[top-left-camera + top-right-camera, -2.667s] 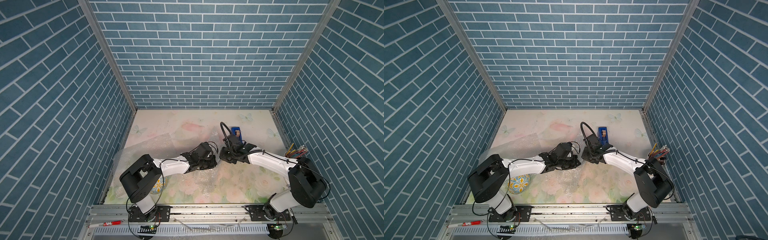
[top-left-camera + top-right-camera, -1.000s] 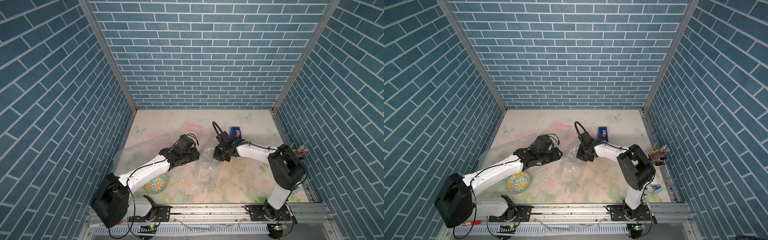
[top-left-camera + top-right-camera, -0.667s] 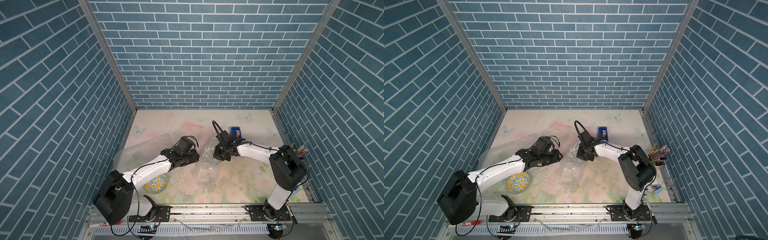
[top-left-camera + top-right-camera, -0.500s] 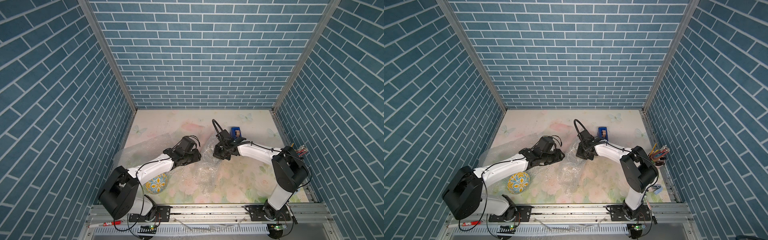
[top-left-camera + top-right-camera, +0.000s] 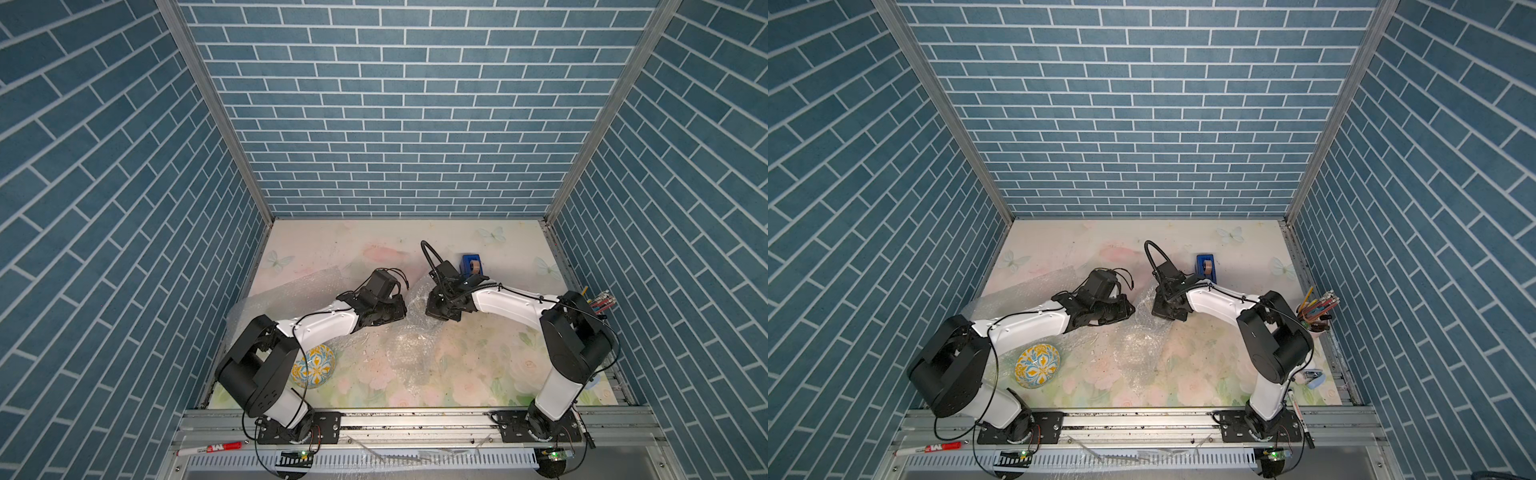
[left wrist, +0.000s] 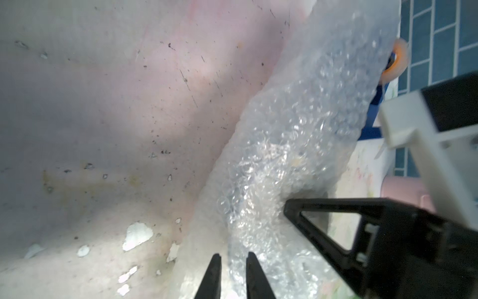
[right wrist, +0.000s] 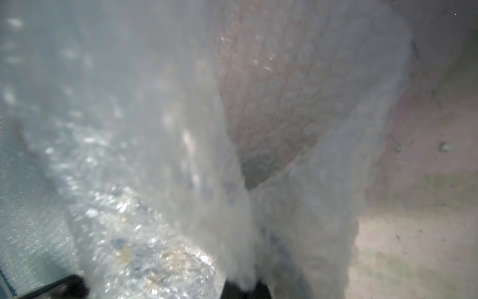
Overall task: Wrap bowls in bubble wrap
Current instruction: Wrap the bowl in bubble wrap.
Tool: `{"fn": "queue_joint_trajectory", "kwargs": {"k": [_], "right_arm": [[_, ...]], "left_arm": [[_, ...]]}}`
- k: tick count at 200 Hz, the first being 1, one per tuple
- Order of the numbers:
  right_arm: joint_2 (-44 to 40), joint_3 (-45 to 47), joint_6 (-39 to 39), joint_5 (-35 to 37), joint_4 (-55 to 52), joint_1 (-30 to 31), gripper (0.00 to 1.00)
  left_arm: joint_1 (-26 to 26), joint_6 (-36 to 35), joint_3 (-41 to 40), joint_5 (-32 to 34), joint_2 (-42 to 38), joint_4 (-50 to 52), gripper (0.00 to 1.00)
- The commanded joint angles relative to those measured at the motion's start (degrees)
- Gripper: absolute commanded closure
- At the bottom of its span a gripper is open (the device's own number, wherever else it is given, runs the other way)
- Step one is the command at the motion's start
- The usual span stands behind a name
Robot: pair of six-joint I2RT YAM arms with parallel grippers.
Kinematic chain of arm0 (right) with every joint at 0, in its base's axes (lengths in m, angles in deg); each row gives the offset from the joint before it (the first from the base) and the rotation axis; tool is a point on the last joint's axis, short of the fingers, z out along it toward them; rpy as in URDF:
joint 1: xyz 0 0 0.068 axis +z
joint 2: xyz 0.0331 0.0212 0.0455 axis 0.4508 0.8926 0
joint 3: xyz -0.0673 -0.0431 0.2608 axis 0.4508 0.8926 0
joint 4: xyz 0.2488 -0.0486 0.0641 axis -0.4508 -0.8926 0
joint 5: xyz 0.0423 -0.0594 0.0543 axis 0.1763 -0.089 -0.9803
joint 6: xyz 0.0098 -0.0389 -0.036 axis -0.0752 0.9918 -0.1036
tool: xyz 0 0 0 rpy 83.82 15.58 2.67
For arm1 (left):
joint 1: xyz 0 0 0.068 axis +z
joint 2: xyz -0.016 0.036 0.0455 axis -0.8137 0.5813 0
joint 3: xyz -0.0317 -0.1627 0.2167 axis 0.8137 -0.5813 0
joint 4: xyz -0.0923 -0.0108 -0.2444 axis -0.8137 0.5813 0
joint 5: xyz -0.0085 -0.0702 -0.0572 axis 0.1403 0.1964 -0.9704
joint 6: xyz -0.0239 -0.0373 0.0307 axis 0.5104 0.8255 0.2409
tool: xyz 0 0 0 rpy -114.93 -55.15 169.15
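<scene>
Nearest us, one yellow-and-blue bowl (image 5: 312,365) sits bare by the left arm's base, likely waiting its turn; mid-table the crumpled bubble wrap (image 5: 415,303) is tented between both arms, we judge to fold it over its load; left gripper (image 6: 232,259) jaws nearly together, still closing over the wrap; right gripper (image 7: 244,287) clamped on the same sheet. Count: one bowl in plain sight, a second only hinted by blue-yellow tints through the wrap; two sheets, the flat sheet (image 5: 291,291) lying under the left arm; one tape dispenser (image 5: 471,264) farthest back.
</scene>
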Motion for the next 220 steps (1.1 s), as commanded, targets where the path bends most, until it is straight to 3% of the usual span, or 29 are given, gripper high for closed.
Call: {"fn": "queue_joint_trajectory", "kwargs": {"k": [1,32,114,148,220], "right_arm": [[2.2,-0.2,0.9,0.3,0.0,0.3,1.00],[3.2,-0.5,0.8,-0.7,0.6,0.3,0.97],[5.4,1.7,-3.7,-7.7,7.8,0.4,0.99],[1.3,3.0,-5.2,-5.6,7.9,0.3,0.97],[-14.0,0.8,-0.7,4.6,-5.2,-0.7,0.67]], "left_arm": [[-0.4,-0.8,1.8,-0.8,1.8,-0.3,0.86],[-1.0,-0.7,2.8,-0.9,2.4,-0.4,0.92],[-3.7,0.7,6.4,-2.2,7.5,-1.3,0.93],[-4.1,1.4,8.0,-2.2,10.4,0.7,0.93],[-4.1,1.6,8.9,-1.4,13.3,3.5,0.93]]}}
